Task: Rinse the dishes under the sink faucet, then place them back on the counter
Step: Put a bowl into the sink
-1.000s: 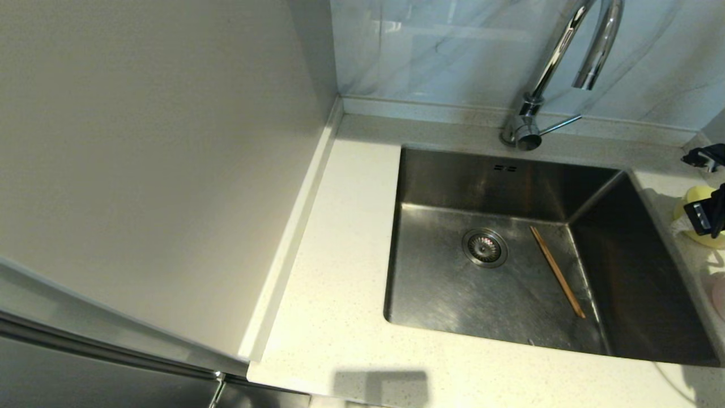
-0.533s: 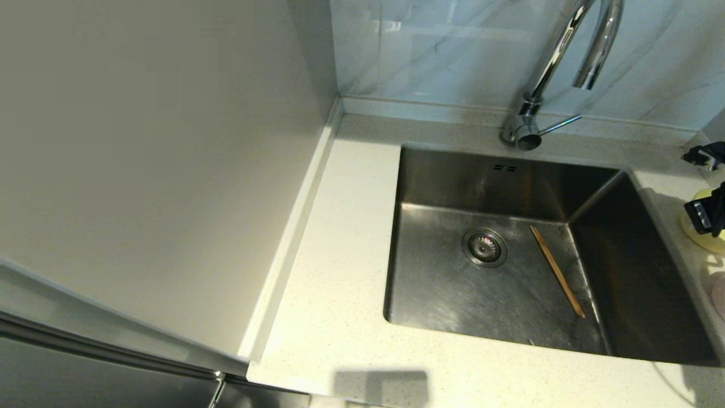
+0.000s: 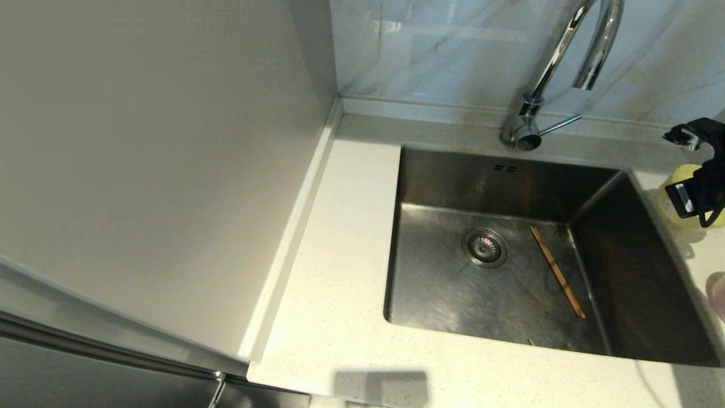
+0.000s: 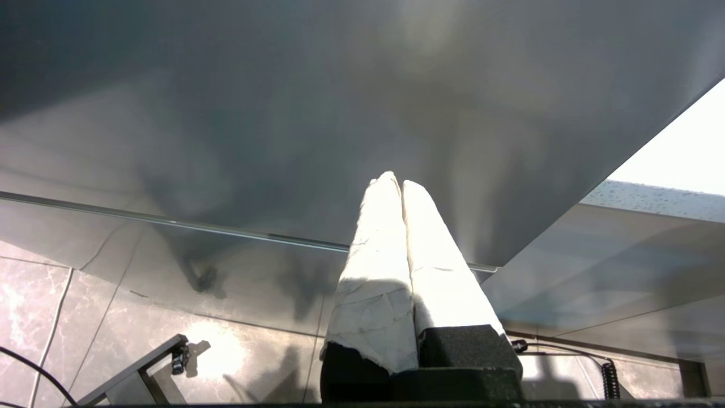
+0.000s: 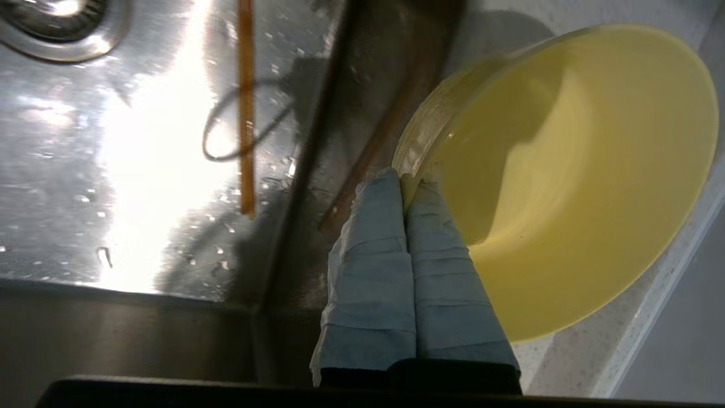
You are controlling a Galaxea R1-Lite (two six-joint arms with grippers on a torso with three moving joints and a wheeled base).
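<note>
My right gripper (image 5: 405, 180) is shut on the rim of the pale yellow bowl (image 5: 572, 170), which hangs tilted over the counter (image 3: 345, 238) at the sink's right rim. In the head view the yellow bowl (image 3: 671, 195) shows partly behind the right gripper (image 3: 688, 198) at the far right. A brown chopstick (image 3: 558, 272) lies on the floor of the steel sink (image 3: 442, 283), right of the drain strainer (image 3: 485, 247). The chrome faucet (image 3: 561, 62) stands behind the sink with its lever (image 3: 559, 124) pointing right. An edge of the pink bowl (image 3: 718, 289) shows at the right border. My left gripper (image 4: 396, 182) is shut and holds nothing.
A tall pale wall panel (image 3: 153, 170) bounds the counter on the left. The glossy marble-look wall (image 3: 442, 51) runs behind the faucet. The left gripper is parked low beside a dark cabinet front (image 4: 283, 113), above a tiled floor (image 4: 113, 317).
My right gripper has shut on the rim of the yellow bowl and tipped the bowl. The chopstick has not moved.
</note>
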